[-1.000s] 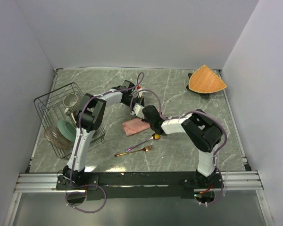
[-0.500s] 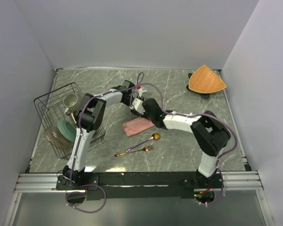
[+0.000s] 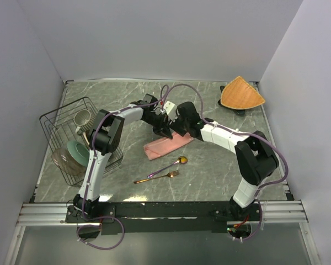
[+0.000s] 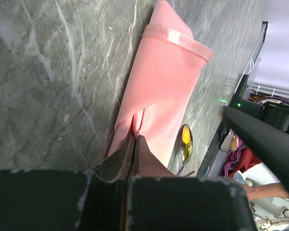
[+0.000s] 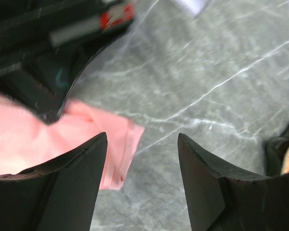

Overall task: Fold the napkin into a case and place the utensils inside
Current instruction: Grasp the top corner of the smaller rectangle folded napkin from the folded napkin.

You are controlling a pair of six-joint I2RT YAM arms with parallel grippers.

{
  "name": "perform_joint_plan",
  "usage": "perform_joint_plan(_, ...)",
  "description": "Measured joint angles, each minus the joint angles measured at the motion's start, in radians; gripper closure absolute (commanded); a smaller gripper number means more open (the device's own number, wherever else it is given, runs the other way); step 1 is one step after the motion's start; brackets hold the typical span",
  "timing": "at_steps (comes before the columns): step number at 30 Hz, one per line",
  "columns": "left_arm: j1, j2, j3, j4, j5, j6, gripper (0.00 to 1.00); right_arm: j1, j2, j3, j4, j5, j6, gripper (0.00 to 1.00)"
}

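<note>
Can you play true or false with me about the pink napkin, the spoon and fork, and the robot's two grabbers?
1. The napkin is folded into a narrow strip. True.
2. The spoon is tucked inside the napkin. False: it lies on the table beside the napkin.
3. The left gripper is pinching the napkin. True.
4. The right gripper is squeezing the fork. False: its jaws are open and hold nothing, and the fork lies on the table next to the spoon.
5. The orange mat sits at the far right corner. True.
</note>
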Motion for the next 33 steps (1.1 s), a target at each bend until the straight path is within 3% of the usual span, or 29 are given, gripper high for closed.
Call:
perform_joint_plan(5,0.000,0.000,0.000,0.000,0.000,0.000,0.99,0.000,0.023,-0.035,0.008,-0.021,-0.037,0.41)
perform_joint_plan(12,0.005,0.002,0.006,-0.008,0.000,0.001,0.99,0.000,0.097,-0.035,0.006,-0.040,-0.061,0.46)
perform_joint_plan(14,0.005,0.003,0.010,-0.015,-0.001,0.003,0.99,0.000,0.126,-0.031,0.003,-0.043,-0.064,0.52)
perform_joint_plan(17,0.006,0.003,0.011,-0.016,-0.002,0.004,0.99,0.000,0.134,-0.021,0.004,-0.045,-0.066,0.69)
perform_joint_plan(18,0.006,0.003,0.011,-0.016,-0.002,0.004,0.99,0.000,0.134,-0.021,0.003,-0.045,-0.065,0.78)
perform_joint_plan(21,0.006,0.003,0.012,-0.019,-0.002,0.004,0.99,-0.004,0.135,-0.021,-0.004,-0.045,-0.068,0.91)
perform_joint_plan(33,0.010,0.005,0.066,-0.084,-0.058,0.038,0.99,-0.011,0.135,-0.021,-0.021,-0.069,-0.066,0.94)
